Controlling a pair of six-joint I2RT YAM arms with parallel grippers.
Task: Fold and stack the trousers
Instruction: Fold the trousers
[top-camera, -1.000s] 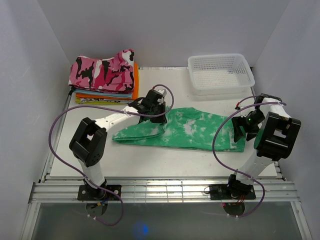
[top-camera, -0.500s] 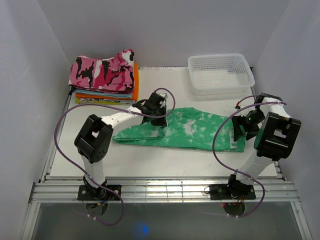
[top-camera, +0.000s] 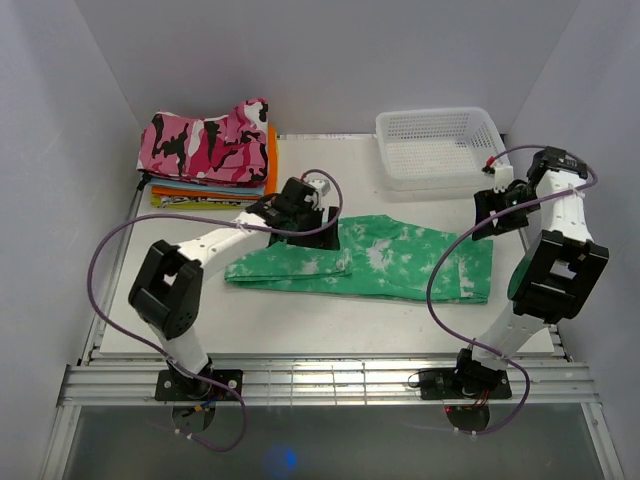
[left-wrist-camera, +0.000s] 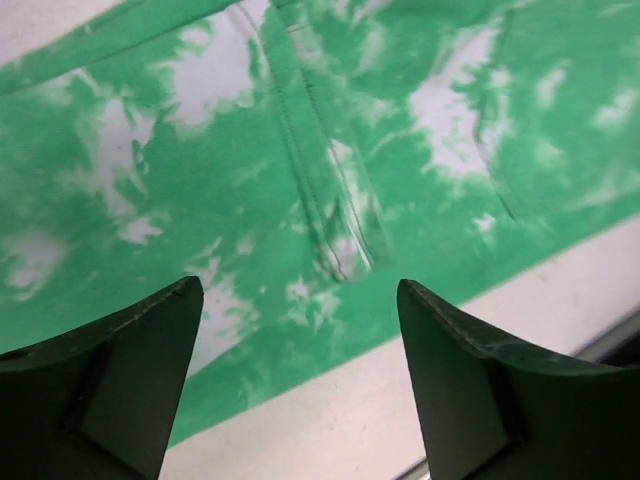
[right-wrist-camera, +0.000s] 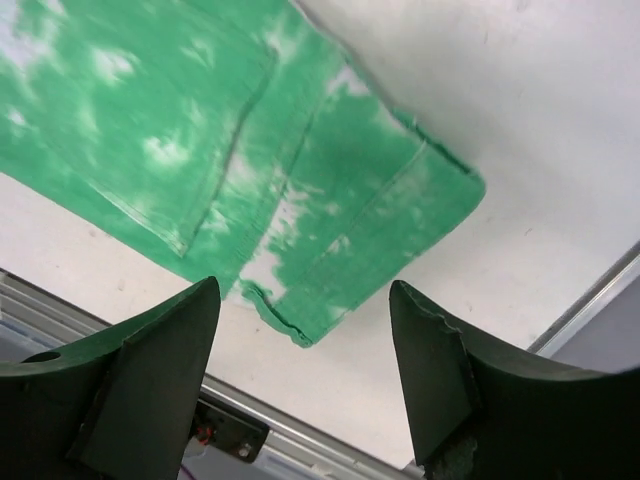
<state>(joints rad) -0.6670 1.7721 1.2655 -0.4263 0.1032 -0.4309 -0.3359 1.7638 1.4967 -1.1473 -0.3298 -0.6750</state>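
Both jaw pairs apart, nothing held. Trousers (top-camera: 400, 262) flat at mid-table (top-camera: 300, 325); far edge partly hidden under left gripper (top-camera: 318, 228). Left wrist view crops garment to mid-section. Versus one second ago: left gripper released fabric; right gripper (top-camera: 492, 212) lifted off trousers' right end, nearer basket (top-camera: 440, 150).

This is a robotics lab test cell. Plain white walls (top-camera: 330, 60) box in a white table (top-camera: 300, 325), and at 6 o'clock an aluminium extrusion rail (top-camera: 330, 385) carries the bolted bases of the left arm (top-camera: 168, 290) and right arm (top-camera: 555, 275).
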